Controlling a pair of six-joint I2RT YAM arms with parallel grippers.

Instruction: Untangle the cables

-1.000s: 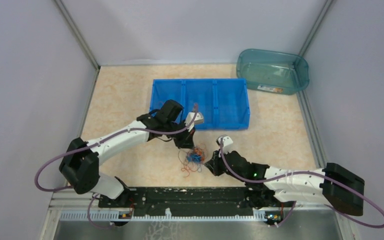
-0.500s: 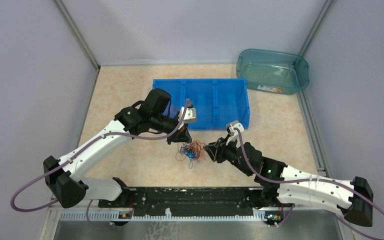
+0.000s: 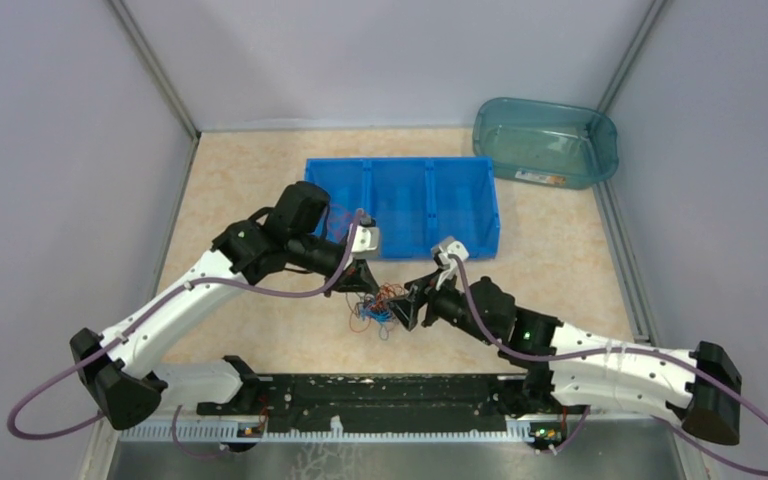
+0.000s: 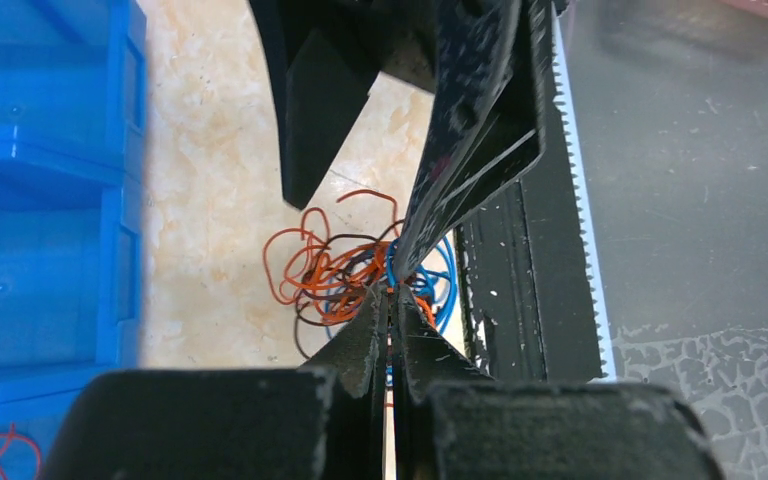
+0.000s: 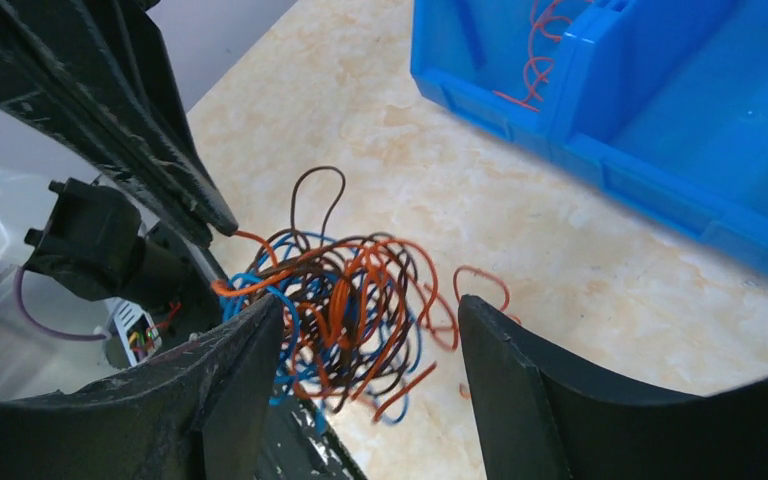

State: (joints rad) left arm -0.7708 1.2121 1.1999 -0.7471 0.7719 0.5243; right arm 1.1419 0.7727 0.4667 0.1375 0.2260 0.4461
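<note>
A lab test cell: plain panel walls (image 3: pixel 50 150) enclose the tabletop (image 3: pixel 245 185).

The beige, marble-patterned tabletop (image 3: pixel 250 190) carries two things. A blue three-compartment bin (image 3: pixel 400 161) sits mid-table, toward the back. A translucent teal tub (image 3: pixel 600 150) stands in the far right corner (near the bin, not touching it). Nearer the front hangs a tangle of orange, blue and dark cables (image 3: pixel 380 305).

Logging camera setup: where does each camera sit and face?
Top external: above and behind, looking down; both arms, cable tangle, blue bin.
Left wrist: looks along the shut left gripper at the tangle; right gripper opposite.
Right wrist: looks between the open right gripper's fingers at the tangle.
All share the tangle.
</note>
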